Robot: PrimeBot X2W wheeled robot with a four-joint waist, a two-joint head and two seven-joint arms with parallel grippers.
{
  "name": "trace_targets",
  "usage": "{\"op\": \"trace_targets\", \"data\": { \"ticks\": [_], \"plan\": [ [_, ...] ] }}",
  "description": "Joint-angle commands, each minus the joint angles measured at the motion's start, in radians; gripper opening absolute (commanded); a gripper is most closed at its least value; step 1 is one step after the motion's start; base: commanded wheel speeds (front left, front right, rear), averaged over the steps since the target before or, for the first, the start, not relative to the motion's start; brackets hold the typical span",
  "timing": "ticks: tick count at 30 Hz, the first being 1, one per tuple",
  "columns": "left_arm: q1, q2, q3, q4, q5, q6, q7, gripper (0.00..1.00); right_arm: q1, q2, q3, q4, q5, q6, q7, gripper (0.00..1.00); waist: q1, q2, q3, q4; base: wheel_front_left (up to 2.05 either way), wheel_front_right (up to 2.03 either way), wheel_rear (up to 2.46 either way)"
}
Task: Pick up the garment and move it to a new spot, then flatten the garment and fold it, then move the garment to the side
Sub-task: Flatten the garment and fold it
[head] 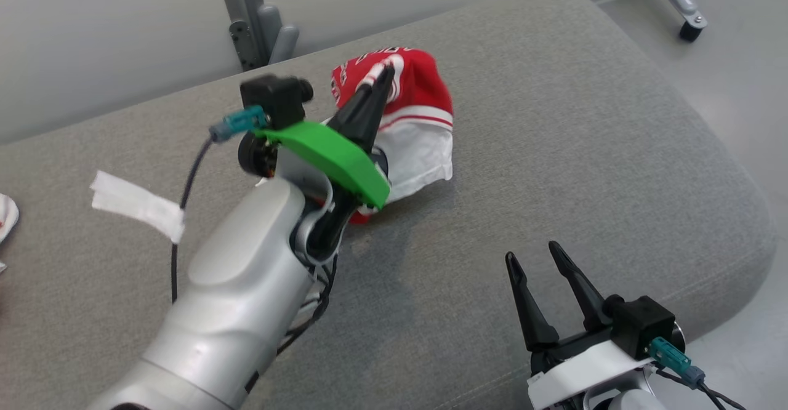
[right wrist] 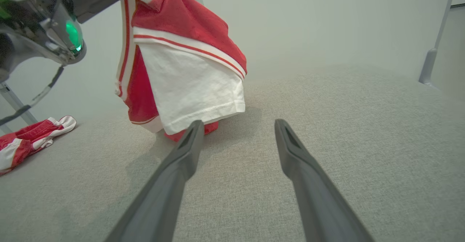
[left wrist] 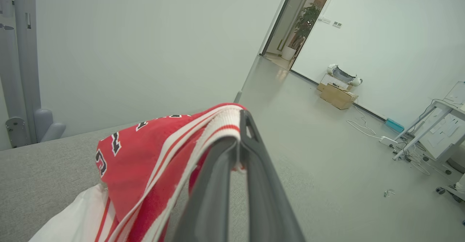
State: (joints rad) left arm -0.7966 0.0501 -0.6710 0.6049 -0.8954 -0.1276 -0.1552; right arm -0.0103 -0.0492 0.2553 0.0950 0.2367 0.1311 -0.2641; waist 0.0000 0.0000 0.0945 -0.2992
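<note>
Garment: red-and-white jersey, hanging bunched from its striped hem, lower end touching the grey cushion.
Left gripper: raised, fingers pinched tight on that hem.
Right gripper: fingers spread apart, holding nothing, low over the cushion near the garment.
Second red-and-white cloth: lying well apart, leftward.

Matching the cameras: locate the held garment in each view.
Head view: garment upper centre, hanging from the left gripper.
Left wrist view: lower left to centre, its striped hem pinched by that gripper.
Right wrist view: upper left of centre, hanging down to the cushion.
Shared landmark: the grey cushion beneath it.
</note>
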Motion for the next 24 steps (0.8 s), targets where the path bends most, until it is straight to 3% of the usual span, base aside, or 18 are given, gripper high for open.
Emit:
{"op": "trace_targets", "data": {
  "ticks": [1, 9, 15, 20, 24],
  "plan": [
    [-0.03, 0.001, 0.002, -0.005, -0.036, -0.004, 0.008, 0.0, 0.011, -0.002, -0.002, 0.001, 0.006, -0.001, 0.0, 1.0, 0.0, 0.0, -0.029, -0.039, 0.0, 0.0, 0.0],
    [-0.32, 0.001, 0.003, 0.006, -0.28, -0.004, 0.065, 0.0, 0.04, -0.002, -0.003, 0.008, 0.028, -0.001, 0.0, 1.0, 0.0, 0.0, -0.069, -0.104, 0.0, 0.0, 0.0],
    [-0.48, 0.002, -0.002, 0.049, -0.412, 0.05, -0.006, 0.0, 0.052, -0.002, -0.021, 0.005, 0.036, -0.001, 0.0, 1.0, 0.0, 0.0, -0.083, -0.105, 0.0, 0.0, 0.0],
    [-0.426, 0.003, -0.034, 0.115, -0.516, 0.079, 0.028, 0.0, 0.056, -0.002, -0.034, -0.005, 0.042, -0.001, 0.0, 1.0, 0.0, 0.0, -0.078, -0.066, 0.0, 0.0, 0.0],
    [-0.289, 0.052, -0.062, 0.154, -0.549, 0.063, 0.108, 0.0, 0.067, -0.002, -0.05, -0.01, 0.045, -0.001, 0.0, 1.0, 0.0, 0.0, -0.073, -0.022, 0.0, 0.0, 0.0]
  ]
}}
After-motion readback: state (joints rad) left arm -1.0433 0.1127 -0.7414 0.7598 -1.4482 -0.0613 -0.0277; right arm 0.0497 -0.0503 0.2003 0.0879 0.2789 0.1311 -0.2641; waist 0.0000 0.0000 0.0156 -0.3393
